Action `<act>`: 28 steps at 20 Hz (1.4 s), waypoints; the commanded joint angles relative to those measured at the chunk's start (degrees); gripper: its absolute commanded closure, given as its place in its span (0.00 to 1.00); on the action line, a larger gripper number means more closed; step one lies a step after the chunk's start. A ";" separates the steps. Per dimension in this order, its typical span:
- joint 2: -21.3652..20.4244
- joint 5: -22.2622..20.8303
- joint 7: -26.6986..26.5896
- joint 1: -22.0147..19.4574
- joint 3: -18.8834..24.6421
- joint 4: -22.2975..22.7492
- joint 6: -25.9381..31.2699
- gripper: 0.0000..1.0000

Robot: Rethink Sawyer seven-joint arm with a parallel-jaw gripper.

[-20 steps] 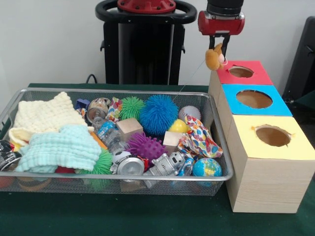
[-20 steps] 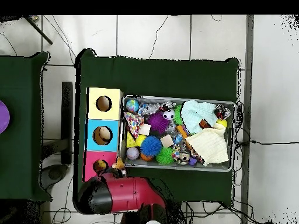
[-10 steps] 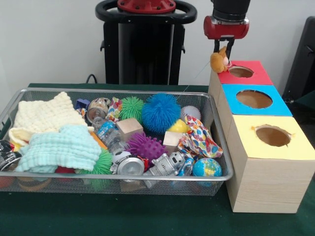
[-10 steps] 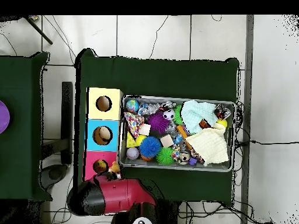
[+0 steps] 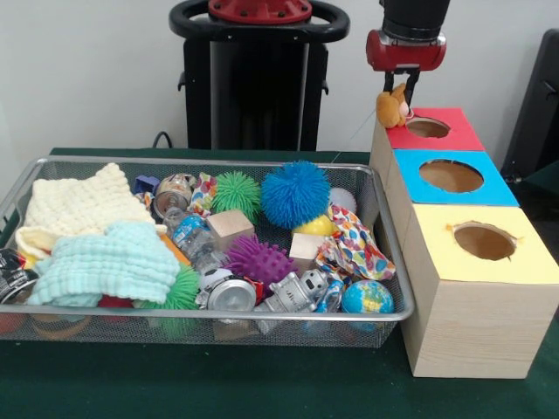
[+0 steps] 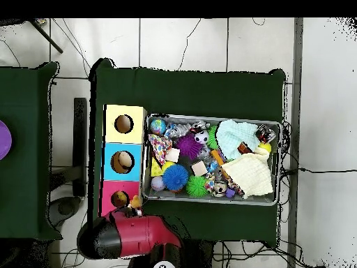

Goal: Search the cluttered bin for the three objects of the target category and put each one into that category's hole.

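Note:
My gripper [image 5: 398, 90] hangs at the far right, shut on a small orange plush toy [image 5: 390, 107] that dangles beside the red box's far-left corner. The red box's hole [image 5: 428, 127] lies just right of the toy. In the overhead view the plush toy [image 6: 134, 203] shows at the edge of the red box [image 6: 111, 189], with the red arm [image 6: 132, 236] below it. The wire bin [image 5: 391, 262] holds a blue spiky ball [image 5: 294, 194], a purple spiky ball [image 5: 259, 259], green spiky balls, wooden blocks, a globe ball [image 5: 367, 298] and cloths.
Three boxes stand in a row right of the bin: red, blue [image 5: 454, 179] and yellow [image 5: 483, 245], each with a round hole on top. A yellow knitted cloth [image 5: 80, 206] and a mint cloth [image 5: 113, 261] cover the bin's left half.
My gripper has carried the plush toy to the right and slightly down, closer to the red box's hole. The blue spiky ball in the bin has shifted slightly.

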 commanded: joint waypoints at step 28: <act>2.04 8.35 11.40 2.66 -1.83 -5.07 1.37 1.00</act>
